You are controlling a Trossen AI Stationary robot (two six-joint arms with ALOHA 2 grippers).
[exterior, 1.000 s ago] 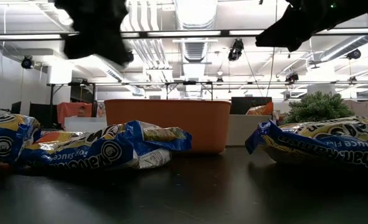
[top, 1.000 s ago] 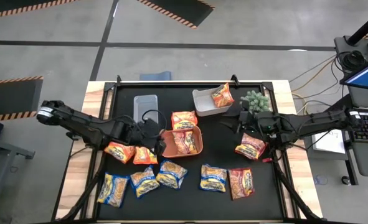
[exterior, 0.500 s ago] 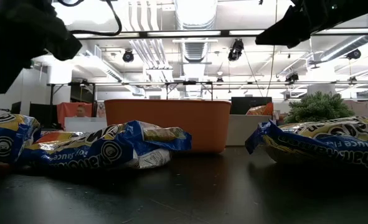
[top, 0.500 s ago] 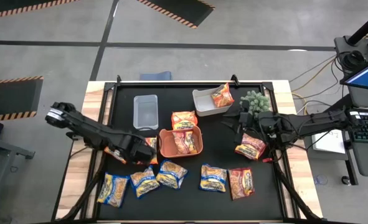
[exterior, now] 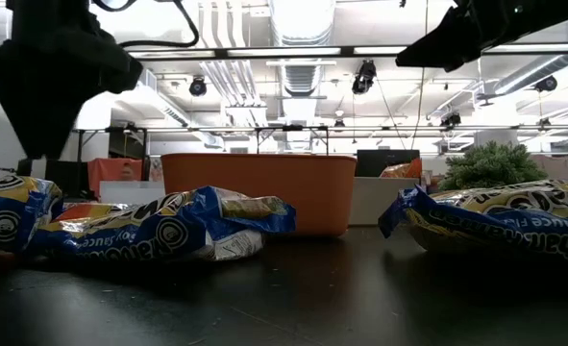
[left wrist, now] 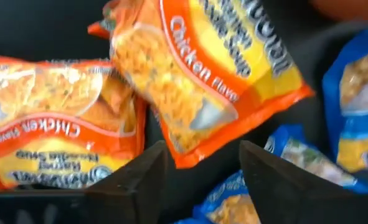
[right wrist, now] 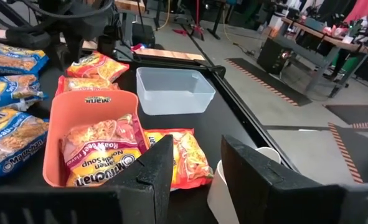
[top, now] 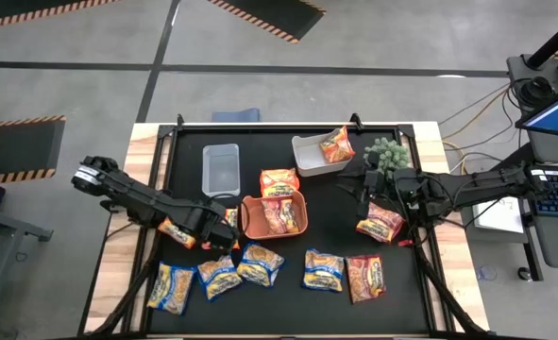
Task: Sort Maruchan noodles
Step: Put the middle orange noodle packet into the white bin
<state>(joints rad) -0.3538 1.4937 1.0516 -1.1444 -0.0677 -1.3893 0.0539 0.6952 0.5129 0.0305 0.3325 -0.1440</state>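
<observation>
The left gripper (left wrist: 199,168), jaws parted and empty, hovers over two orange chicken packets (left wrist: 196,74) at nine o'clock of the orange bin (top: 275,216), which holds one packet. The right gripper (right wrist: 196,168), part-open and empty, hangs above a red packet (top: 380,224) near the table's three o'clock edge. The clear bin (top: 220,170) sits at eleven o'clock; the white bin (top: 307,156) holds one packet.

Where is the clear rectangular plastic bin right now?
In the high view the clear rectangular plastic bin sits toward the table's far left, left of the white bin and up-left of the orange bin.
</observation>
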